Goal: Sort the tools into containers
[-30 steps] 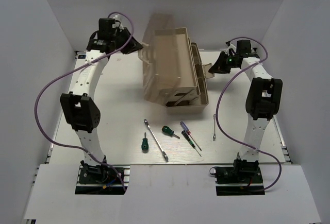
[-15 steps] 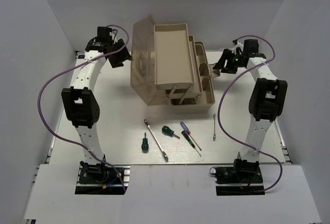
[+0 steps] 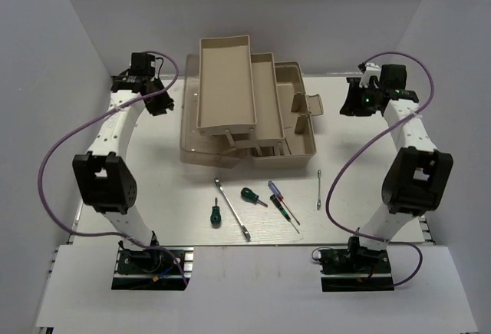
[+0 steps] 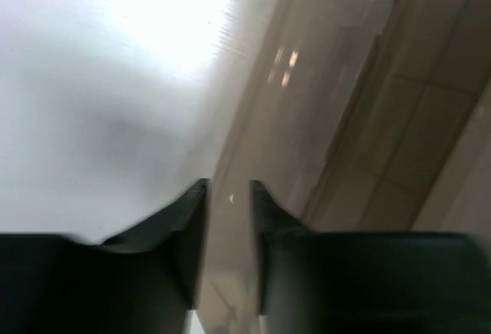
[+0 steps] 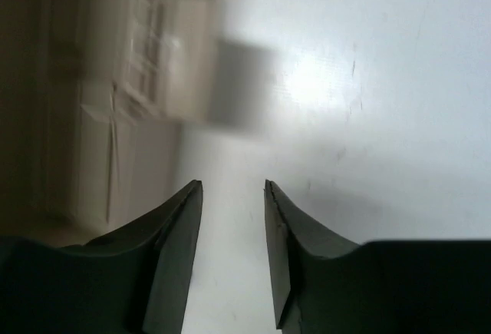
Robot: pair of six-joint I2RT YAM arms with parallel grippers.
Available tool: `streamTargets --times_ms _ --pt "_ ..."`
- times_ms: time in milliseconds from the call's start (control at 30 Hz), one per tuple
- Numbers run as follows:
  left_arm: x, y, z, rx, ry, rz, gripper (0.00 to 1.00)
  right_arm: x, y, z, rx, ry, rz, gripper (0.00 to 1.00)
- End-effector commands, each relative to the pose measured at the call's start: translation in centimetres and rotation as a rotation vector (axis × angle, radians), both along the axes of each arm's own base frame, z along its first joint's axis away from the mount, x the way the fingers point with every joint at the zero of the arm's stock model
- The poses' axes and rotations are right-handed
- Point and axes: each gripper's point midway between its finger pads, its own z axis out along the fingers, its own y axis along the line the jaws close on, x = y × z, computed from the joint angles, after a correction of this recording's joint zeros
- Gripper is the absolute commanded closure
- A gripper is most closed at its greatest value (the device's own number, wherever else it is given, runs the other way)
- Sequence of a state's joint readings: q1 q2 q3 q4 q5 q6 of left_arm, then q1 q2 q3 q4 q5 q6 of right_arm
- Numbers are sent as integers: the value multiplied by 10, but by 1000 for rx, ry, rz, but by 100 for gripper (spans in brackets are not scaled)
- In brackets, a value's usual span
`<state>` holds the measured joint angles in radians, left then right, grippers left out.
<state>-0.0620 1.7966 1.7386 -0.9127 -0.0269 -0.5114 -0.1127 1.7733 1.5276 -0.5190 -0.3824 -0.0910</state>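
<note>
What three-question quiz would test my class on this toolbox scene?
1. True or false: the toolbox stands open, its trays spread out.
2. How many tools lie loose on the table?
3. Which tool lies nearest the right arm?
A. green-handled screwdriver
B. small silver wrench
C. purple-and-red screwdriver

Key: 1 true; 2 six; 3 B.

Your left arm is bent up and reaches to the far left. Your left gripper has its fingers a little apart. Your right arm reaches to the far right. Your right gripper has a slightly wider gap.
</note>
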Motion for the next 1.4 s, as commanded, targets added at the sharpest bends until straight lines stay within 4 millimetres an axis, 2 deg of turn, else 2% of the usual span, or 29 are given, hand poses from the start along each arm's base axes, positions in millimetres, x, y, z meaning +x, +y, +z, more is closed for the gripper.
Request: streamTargets --times_ms 0,33,67,100,133,167,200,267,333,367,400,433,500,533,567,633,767,833,867,933,1033,1100,1133,1200,1233,1267,1300,1333,1367 --pt "-21 10 56 64 -164 29 66 -54 -8 -15 -138 50 100 60" --pt "-32 11 65 69 -187 22 77 -75 -5 -21 -141 74 120 63" --pt "-36 4 73 56 -206 -17 81 -101 0 -29 -140 110 162 64" --pt "-41 0 74 46 -208 -40 83 -120 5 -44 -132 156 189 64" --pt "-49 -4 80 37 -219 -79 85 -134 9 -42 -131 164 205 66" --pt "-54 -17 86 2 -234 -143 85 -159 14 -61 -121 233 227 64" --pt "-63 -22 81 -11 -215 -175 83 -167 18 -56 -127 218 238 62" --pt "-83 -43 86 -52 -225 -285 68 -190 25 -74 -111 300 237 54" --pt "-102 -53 75 -58 -187 -343 46 -201 30 -82 -118 345 224 52" --pt "-119 -59 64 -67 -135 -369 43 -209 31 -92 -121 379 218 50" --pt "-131 -61 68 -60 -148 -391 41 -207 28 -98 -146 385 200 48" --pt "-140 -63 67 -61 -145 -402 39 -213 37 -105 -150 413 203 48" --pt "-161 -64 56 -63 -119 -419 34 -214 40 -117 -169 423 200 45" --pt "-176 -66 62 -64 -146 -437 34 -217 46 -123 -163 448 188 44" --pt "-185 -66 55 -72 -134 -444 32 -218 50 -129 -166 464 191 44" --pt "-205 -71 60 -90 -173 -481 32 -219 56 -141 -178 505 163 44" --pt "-231 -73 29 -124 -112 -496 30 -216 66 -157 -220 513 132 44" --pt "-239 -76 25 -138 -122 -518 30 -215 64 -163 -250 519 79 51" --pt "-244 -80 15 -155 -100 -528 29 -214 59 -168 -273 533 37 57" --pt "-246 -85 7 -171 -100 -541 29 -219 57 -172 -286 561 1 75" --pt "-245 -99 -2 -207 -98 -573 27 -219 46 -167 -310 560 -44 99" --pt "-242 -106 -8 -207 -87 -597 26 -223 41 -156 -320 554 -43 100" --pt "-243 -110 -13 -208 -74 -611 26 -217 42 -148 -312 530 -40 100" --pt "-241 -124 -19 -208 -56 -651 26 -216 39 -124 -304 483 -21 100" --pt "-242 -130 -22 -208 -43 -672 26 -206 41 -104 -293 415 -5 100" --pt "-244 -139 -26 -197 -40 -706 26 -212 35 -96 -312 425 -8 100" --pt "-243 -144 -36 -182 -6 -707 26 -213 45 -81 -263 386 36 100" --pt "-245 -148 -42 -167 17 -721 26 -206 49 -54 -249 305 82 100" --pt "-248 -159 -42 -161 19 -752 25 -208 52 -43 -239 287 107 100"
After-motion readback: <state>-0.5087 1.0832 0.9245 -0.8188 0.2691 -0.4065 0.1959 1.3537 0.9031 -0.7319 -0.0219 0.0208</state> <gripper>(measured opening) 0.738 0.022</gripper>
